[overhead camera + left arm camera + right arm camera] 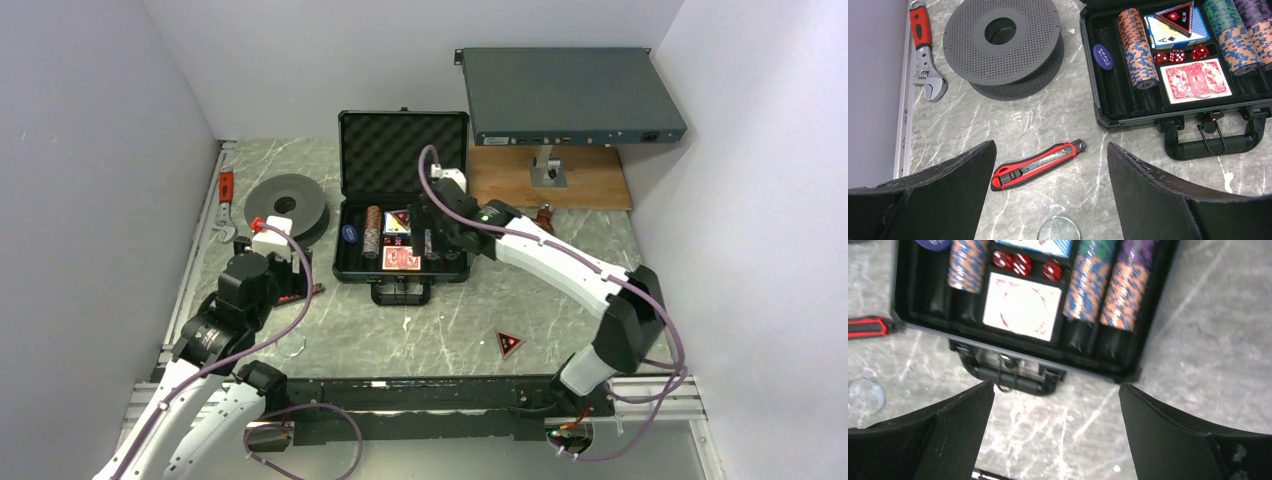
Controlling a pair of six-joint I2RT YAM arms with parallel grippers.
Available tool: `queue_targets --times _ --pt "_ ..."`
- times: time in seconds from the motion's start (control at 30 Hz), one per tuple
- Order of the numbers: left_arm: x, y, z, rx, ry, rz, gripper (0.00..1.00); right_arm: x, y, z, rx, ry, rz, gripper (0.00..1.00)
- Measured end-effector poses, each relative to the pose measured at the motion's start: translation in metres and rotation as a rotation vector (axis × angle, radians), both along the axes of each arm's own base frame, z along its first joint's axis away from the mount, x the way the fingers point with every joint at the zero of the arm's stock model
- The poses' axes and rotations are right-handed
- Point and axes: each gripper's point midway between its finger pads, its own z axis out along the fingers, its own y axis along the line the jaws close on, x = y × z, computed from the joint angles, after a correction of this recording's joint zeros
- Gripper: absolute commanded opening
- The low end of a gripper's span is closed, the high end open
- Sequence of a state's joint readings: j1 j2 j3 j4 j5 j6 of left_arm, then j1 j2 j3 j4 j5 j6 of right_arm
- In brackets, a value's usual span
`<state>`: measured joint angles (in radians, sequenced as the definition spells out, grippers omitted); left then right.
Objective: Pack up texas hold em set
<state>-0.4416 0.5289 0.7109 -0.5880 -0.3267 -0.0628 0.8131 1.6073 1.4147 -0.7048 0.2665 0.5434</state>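
Our right gripper point(1056, 390) hangs over the front edge of the black case point(1113, 107). Its two fingers stand wide apart with nothing between them. Our left gripper point(1051, 150) is wide open too and holds nothing. It waits to the left of the case, above a box cutter point(1038, 165).

The case sits in the middle of the table. Inside it we see chip stacks point(1138, 50), a red deck point(1195, 80), a blue deck point(1173, 31) with a triangle marker point(1178, 14) on top, and a blue button point(1103, 56) by the left wall.

One loose triangle marker point(509, 344) lies well outside the case, in front of it and to the right. We think that is the next thing to fetch. To do it well, we should come straight down with a finger on each side of the flat piece, pinch it by its edges, lift it clear of the case wall and lay it inside. After that the lid point(403, 152) can fold down.

The case's long side runs from left to right. Its handle point(1215, 145) faces our arms and the lid stands up at the far side. The chip stacks lie on their sides, running from the handle side toward the lid. The loose marker has one tip pointing toward the case.
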Motion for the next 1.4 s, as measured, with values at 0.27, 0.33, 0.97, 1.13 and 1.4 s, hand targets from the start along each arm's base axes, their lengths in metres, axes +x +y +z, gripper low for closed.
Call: queue_targets --times 0.27,0.33,0.97,1.13,1.4 --pt "0.000 0.000 0.000 0.000 0.000 0.000 0.87 -0.038 -0.065 -0.012 0.024 0.071 -0.174 1.00" --pt "0.000 0.000 0.000 0.000 0.001 -0.001 0.87 -0.044 -0.082 -0.015 0.052 0.082 -0.225 1.00" --pt "-0.001 -0.002 0.001 -0.007 -0.001 -0.012 0.87 -0.089 -0.150 -0.063 0.162 0.360 -0.636 0.91" --pt "-0.001 -0.002 0.002 -0.010 -0.007 -0.012 0.87 -0.112 -0.157 -0.089 0.119 0.480 -0.754 0.84" --pt "-0.002 -0.001 0.004 -0.015 -0.016 -0.013 0.87 -0.163 -0.163 -0.135 0.059 0.691 -0.819 0.88"
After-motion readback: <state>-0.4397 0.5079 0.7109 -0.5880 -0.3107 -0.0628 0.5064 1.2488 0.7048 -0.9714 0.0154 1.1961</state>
